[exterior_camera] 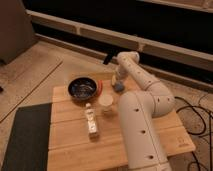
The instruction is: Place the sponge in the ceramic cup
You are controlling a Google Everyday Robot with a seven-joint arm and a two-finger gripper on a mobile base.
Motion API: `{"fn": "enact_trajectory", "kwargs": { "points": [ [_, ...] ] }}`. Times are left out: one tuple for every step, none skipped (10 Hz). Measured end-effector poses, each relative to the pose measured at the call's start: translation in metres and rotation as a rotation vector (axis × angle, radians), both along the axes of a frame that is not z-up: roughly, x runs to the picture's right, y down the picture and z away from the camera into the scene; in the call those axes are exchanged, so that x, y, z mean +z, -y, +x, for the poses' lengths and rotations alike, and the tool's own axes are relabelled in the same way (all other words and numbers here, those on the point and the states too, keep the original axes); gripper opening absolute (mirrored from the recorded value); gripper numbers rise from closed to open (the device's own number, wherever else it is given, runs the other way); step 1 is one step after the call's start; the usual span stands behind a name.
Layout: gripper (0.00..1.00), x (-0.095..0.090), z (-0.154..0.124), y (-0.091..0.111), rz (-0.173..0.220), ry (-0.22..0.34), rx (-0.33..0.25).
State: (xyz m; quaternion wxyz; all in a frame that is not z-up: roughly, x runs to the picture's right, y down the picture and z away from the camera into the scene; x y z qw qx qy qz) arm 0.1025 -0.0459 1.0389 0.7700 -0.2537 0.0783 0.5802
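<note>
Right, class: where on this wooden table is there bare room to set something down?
Bare: the table's near-left corner, left of the bottle; and its right edge past the arm. Crowded: the far middle, where bowl, cup and sponge cluster, the claw at the sponge.

A light wooden table (pixel 70 150) fills the lower middle of the frame, standing on a speckled floor (pixel 30 70). A dark bowl (pixel 82 88) sits upright on the upper left part of the tabletop. Just below it, a clear plastic bottle (pixel 91 122) lies on its side. A dark mat (pixel 25 135) covers the floor at lower left, beside the table. Black cables (pixel 194 117) trail across the floor at right. The gripper (pixel 116 81) is over the table's far edge, right of the bowl.
</note>
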Motion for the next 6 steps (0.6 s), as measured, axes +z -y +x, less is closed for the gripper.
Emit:
{"fn": "enact_trajectory", "kwargs": {
  "points": [
    [0.0,-0.007,0.0,0.012,0.019,0.001,0.003],
    [0.0,-0.014,-0.001,0.025,0.042,0.006,0.008],
    [0.0,-0.027,-0.003,0.045,0.08,0.013,0.016],
    [0.0,-0.034,-0.005,0.054,0.099,0.017,0.016],
    [0.0,-0.045,-0.007,0.067,0.129,0.025,0.018],
    [0.0,-0.052,-0.01,0.073,0.146,0.031,0.018]
  ]
}}
